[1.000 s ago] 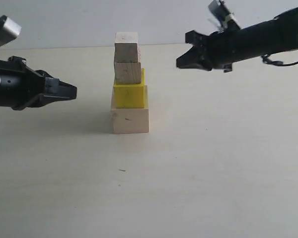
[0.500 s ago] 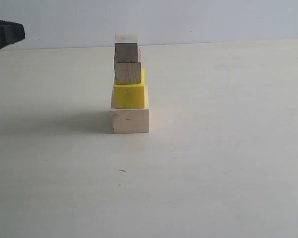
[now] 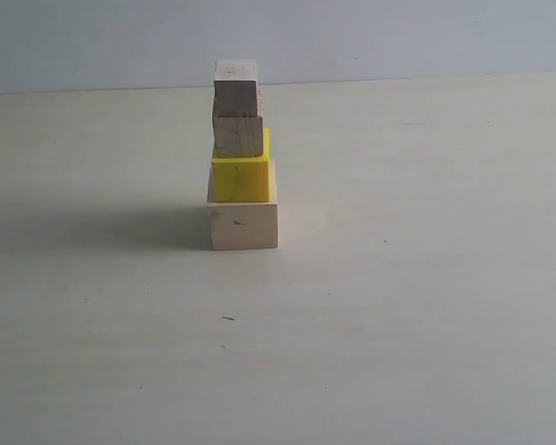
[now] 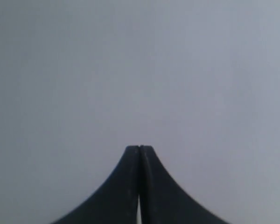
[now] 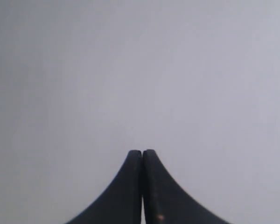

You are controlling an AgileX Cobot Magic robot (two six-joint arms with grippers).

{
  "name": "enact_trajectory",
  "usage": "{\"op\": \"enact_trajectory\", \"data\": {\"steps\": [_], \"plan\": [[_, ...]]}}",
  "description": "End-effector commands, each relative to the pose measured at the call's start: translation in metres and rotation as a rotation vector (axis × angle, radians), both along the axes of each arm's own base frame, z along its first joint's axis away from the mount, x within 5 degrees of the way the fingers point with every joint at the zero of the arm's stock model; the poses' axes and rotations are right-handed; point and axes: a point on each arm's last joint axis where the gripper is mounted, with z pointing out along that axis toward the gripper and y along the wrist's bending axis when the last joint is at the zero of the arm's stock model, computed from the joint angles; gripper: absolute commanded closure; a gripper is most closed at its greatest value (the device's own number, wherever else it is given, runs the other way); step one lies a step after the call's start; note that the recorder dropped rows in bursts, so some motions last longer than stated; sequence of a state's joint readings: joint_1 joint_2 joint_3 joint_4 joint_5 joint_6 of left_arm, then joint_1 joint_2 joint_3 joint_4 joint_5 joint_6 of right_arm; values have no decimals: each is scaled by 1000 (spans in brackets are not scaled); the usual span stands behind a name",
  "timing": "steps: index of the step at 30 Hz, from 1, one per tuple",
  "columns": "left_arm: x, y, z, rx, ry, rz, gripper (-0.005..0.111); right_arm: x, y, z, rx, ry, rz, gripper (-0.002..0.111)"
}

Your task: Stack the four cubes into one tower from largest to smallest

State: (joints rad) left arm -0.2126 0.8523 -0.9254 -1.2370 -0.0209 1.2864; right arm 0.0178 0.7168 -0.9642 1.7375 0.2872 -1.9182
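The tower stands in the exterior view left of centre. Its base is the large pale wooden cube [image 3: 243,226]. On it sits the bright yellow cube [image 3: 242,177], then the medium wooden cube [image 3: 238,135], and the small wooden cube [image 3: 236,89] tops the column. No arm shows in the exterior view. My left gripper [image 4: 139,148] is shut on nothing, with only a plain grey surface before it. My right gripper [image 5: 142,152] is likewise shut and empty, facing the same blank grey.
The pale tabletop [image 3: 398,306] spreads around the tower on all sides. A grey wall [image 3: 398,37] runs behind the table's far edge. A tiny dark speck [image 3: 228,318] lies on the table in front of the tower.
Both arms have drawn out of the exterior view, the left one leaving last past the left edge. The tower has not moved.
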Motion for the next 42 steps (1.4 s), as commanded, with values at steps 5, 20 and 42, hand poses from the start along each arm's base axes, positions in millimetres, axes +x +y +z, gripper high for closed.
{"op": "enact_trajectory", "data": {"steps": [5, 20, 42], "plan": [[-71, 26, 3, 16, -193, 139, 107, -63, -8, 13, -15, -167, -99, 108], [-139, 62, -29, 1, -223, 379, 107, -141, -11, -6, 20, -321, -99, 108], [-176, 72, -53, -19, -314, 417, 107, -199, -3, -55, 61, -83, 40, 108]]}}
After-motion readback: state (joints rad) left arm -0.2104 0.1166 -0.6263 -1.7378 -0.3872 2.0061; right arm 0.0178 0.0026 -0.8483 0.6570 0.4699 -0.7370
